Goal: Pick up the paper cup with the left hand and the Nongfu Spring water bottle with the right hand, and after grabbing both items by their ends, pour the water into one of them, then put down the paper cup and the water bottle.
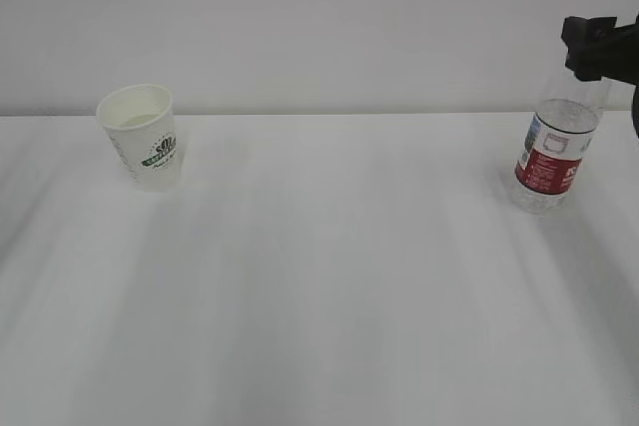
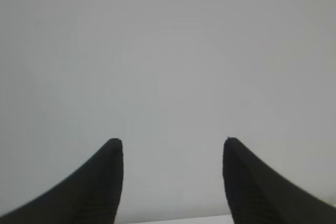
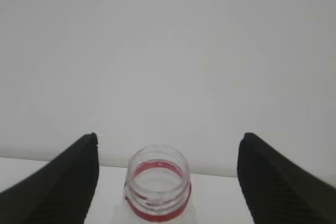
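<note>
left hand (image 2: 172,145) jaws apart, empty | right hand (image 3: 168,140) jaws wide, straddling water bottle (image 3: 158,184) neck, not touching

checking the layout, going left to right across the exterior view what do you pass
paper cup → a bare stretch of the white table → Nongfu Spring water bottle, with the right tool at its top by the right edge

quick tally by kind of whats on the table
paper cup: 1
water bottle: 1
total: 2
</note>
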Robot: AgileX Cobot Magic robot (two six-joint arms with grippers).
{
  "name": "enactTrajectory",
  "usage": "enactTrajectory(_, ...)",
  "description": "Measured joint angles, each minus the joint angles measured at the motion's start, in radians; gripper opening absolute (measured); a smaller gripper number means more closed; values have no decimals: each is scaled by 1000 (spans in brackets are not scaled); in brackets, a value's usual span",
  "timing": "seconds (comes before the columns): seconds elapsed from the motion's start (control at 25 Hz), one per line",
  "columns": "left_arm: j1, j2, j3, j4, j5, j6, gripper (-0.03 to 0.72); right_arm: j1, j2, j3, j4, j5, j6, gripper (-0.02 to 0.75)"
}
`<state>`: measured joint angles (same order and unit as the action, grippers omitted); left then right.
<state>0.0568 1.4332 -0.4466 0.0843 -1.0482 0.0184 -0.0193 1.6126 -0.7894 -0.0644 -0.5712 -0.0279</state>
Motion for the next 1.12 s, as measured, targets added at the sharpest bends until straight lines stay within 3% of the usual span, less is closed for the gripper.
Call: enactTrajectory(1.12,-2,-536,8,37,427,0,436,0,-419,6,-23,503,28,590)
